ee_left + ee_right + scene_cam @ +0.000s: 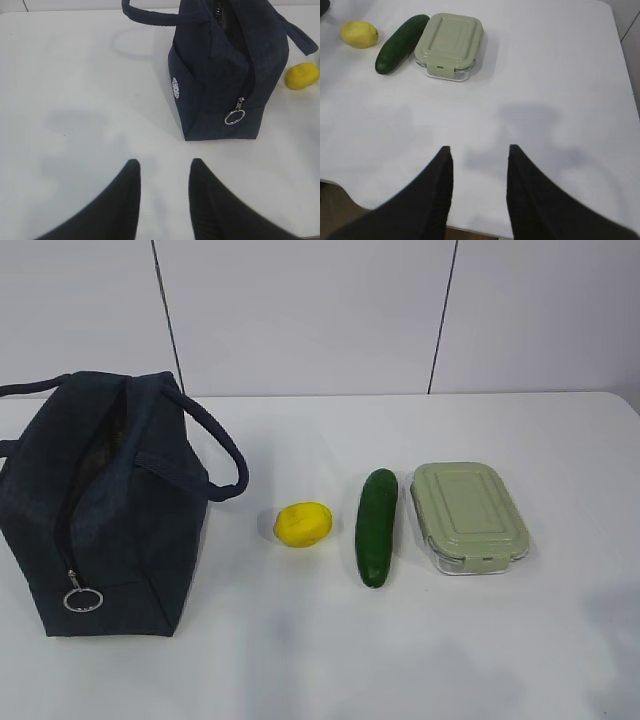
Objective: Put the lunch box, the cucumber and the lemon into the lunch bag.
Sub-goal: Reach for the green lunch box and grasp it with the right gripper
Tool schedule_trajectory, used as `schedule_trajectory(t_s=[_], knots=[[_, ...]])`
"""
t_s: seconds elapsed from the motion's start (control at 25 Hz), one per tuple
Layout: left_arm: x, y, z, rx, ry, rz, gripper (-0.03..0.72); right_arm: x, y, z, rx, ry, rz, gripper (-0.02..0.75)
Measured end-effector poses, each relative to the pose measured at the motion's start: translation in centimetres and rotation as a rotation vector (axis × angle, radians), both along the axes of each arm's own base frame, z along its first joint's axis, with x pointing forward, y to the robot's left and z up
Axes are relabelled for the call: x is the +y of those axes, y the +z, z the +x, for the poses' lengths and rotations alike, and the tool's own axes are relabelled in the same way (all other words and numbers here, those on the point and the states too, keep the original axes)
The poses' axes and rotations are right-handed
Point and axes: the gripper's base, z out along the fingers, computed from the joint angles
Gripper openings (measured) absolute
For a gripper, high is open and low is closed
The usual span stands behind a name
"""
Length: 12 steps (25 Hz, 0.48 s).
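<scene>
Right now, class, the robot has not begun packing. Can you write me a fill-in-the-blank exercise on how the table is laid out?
1. The cucumber lies between the lunch box and the ____.
2. The lunch bag stands at the ____ end of the row in the exterior view.
3. Both the left claw and the right claw are open and hold ____.
4. The lid of the lunch box is pale ____.

Missing words: lemon; left; nothing; green

The lunch bag point(105, 505) is sitting frame-left on the table point(400, 660); lemon point(303, 524), cucumber point(377, 526) and lunch box point(467, 516) are lining up rightward.
</scene>
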Motion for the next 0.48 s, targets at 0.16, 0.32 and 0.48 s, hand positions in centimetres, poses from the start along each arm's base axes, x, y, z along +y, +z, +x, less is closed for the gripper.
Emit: schedule_trajectory(t_s=[0.16, 0.32, 0.48], knots=[[0.0, 0.0, 0.0, 0.000, 0.000, 0.000, 0.235, 0.0, 0.0, 1.2, 0.083, 0.000, -0.001, 0.316], [0.0, 0.0, 0.0, 0.000, 0.000, 0.000, 0.235, 0.0, 0.1, 2.4, 0.141, -0.001, -0.002, 0.346], [0.0, 0.0, 0.0, 0.000, 0.000, 0.000, 0.235, 0.0, 0.5, 3.6, 0.149, -0.005, 0.000, 0.349]])
